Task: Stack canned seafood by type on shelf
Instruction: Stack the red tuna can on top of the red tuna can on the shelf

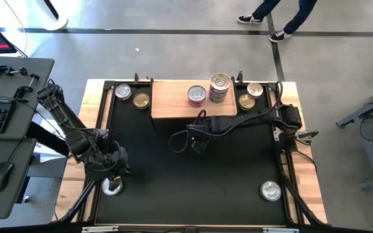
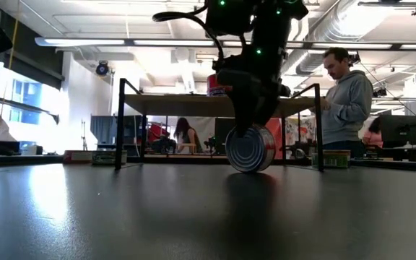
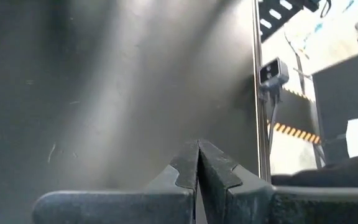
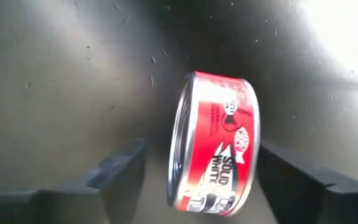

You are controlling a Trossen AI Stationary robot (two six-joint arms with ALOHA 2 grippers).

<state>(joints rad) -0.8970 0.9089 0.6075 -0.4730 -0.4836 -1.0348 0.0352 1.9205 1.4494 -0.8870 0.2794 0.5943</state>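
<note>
Red-labelled can (image 4: pixel 215 144) stands on its edge on the black mat (image 1: pixel 193 178), between the two fingers of the right end effector (image 1: pixel 198 144). In the right wrist view both fingers (image 4: pixel 114 171) stand apart from the can, a gap on each side; the jaws are open and grip nothing. The low view shows this can (image 2: pixel 250 149) with its ringed silver lid facing the camera, its rim touching the mat directly under the end effector.

Left end effector (image 3: pixel 197 168) sits low over the mat near the near-left corner, its jaws pressed together and empty. A silver-lidded can (image 1: pixel 113 186) lies just beside it.

Wooden shelf (image 1: pixel 173 100) at the far edge of the mat carries one red-sided can (image 1: pixel 197 96) and a stack of cans (image 1: pixel 219 87) beside it. Two cans (image 1: pixel 129 96) lie off its left end, two more (image 1: pixel 251 96) off its right end. One further can (image 1: pixel 271 190) lies near the mat's near-right corner.

A person in a grey hooded top (image 2: pixel 345 101) stands behind the desk.
</note>
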